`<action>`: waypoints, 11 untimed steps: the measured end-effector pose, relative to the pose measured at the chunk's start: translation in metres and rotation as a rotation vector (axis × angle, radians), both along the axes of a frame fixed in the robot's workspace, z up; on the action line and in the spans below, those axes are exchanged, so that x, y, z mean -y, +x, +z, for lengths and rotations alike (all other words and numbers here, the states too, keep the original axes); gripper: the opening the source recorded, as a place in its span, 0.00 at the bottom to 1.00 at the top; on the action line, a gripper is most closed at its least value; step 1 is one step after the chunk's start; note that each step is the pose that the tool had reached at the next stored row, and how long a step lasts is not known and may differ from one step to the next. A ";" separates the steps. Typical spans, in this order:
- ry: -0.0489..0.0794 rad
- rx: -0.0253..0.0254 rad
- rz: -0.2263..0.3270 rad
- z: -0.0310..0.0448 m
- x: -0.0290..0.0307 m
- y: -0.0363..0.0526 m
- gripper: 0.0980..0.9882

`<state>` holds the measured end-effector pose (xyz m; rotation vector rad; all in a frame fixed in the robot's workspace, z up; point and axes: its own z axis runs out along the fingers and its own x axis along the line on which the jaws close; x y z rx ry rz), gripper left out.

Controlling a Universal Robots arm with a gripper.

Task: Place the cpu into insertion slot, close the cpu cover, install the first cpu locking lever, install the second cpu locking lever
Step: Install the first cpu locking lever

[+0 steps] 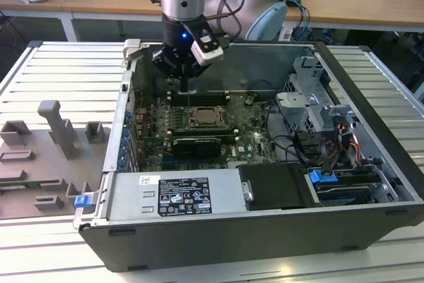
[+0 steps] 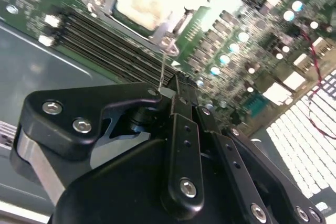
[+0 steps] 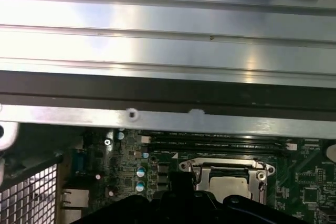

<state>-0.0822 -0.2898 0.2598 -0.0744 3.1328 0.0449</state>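
Gripper (image 2: 171, 88) (jaws pinched on locking lever (image 2: 163, 66)) hangs near cpu cover (image 2: 167, 23).

Case wall (image 1: 255, 64) — memory slots (image 1: 205, 95) — hem tool (image 1: 183, 83).

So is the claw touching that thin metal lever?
Touching: in the second wrist view, the lever ends pinched in the claw.

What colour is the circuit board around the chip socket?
Green, studded with small silver components; the circuit board shows best in the second wrist view.
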 end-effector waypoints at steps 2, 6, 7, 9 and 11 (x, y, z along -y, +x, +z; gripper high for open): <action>0.000 0.0001 0.000 -0.0008 -0.0002 0.0145 0.01; 0.001 0.0002 0.000 -0.0018 -0.0002 0.0284 0.01; 0.010 0.0001 0.000 -0.0020 -0.0002 0.0300 0.01; 0.030 0.0001 0.000 -0.0024 -0.0002 0.0310 0.01; 0.048 0.0001 0.000 -0.0030 -0.0002 0.0316 0.01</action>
